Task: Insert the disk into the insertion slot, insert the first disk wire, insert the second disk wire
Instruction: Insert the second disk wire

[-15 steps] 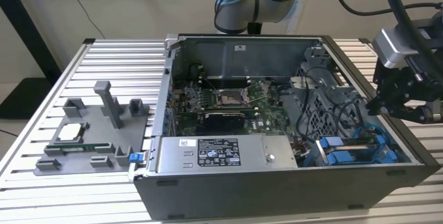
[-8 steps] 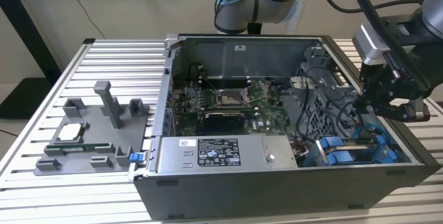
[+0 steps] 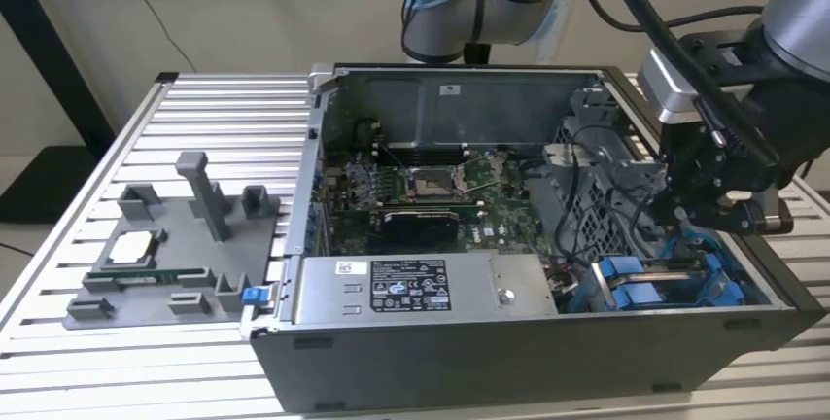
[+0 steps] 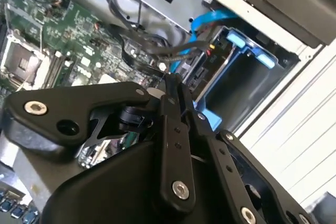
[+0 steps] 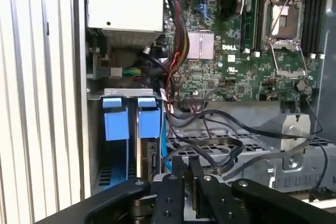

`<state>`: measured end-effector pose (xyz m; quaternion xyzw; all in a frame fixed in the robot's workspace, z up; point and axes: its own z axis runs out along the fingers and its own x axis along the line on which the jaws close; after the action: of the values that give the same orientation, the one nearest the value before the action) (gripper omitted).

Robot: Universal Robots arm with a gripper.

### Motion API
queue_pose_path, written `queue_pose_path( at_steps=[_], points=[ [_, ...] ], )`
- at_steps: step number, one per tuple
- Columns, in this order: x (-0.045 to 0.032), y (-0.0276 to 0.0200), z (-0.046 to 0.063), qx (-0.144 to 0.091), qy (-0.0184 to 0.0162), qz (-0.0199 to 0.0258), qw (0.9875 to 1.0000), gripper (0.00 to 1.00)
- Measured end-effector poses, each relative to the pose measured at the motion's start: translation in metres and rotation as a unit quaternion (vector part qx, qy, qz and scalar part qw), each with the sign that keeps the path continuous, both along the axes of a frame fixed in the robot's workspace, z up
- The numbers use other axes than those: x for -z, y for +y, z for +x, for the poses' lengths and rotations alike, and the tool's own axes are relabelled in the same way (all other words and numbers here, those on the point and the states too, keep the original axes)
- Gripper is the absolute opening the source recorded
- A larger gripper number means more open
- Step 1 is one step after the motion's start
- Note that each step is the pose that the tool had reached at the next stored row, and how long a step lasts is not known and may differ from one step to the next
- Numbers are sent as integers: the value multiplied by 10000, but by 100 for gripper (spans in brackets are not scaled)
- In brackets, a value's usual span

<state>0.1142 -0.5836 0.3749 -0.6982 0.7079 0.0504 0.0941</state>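
Fingers (image 5: 180,174) of the black end effector (image 5: 188,174) sit pressed together, holding a black disk wire, above the grey metal insertion slot (image 3: 668,279) with bright blue plastic rails, at the open grey computer case's (image 3: 519,342) corner beside the grey labelled power-supply box (image 3: 415,289).

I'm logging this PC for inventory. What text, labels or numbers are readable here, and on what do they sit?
Label on the grey power-supply box: print too small to read.
Small white sticker on the case's rear wall: too small to read.
White print on the motherboard: a maker's mark, not quoted; other lettering too small.
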Motion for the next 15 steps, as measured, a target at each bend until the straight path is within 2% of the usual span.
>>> queue_pose_path(
  at_steps=[4,8,11,13,15],
  points=[
    [5,0,-45,-4,-1,-219,9998,0],
    [25,0,-74,-5,-23,-345,9994,0],
    [31,0,-79,-13,-54,-486,9988,0],
    [37,1,-79,-19,-98,-559,9984,0],
    [50,4,-80,-17,-180,-586,9981,0]
  ],
)
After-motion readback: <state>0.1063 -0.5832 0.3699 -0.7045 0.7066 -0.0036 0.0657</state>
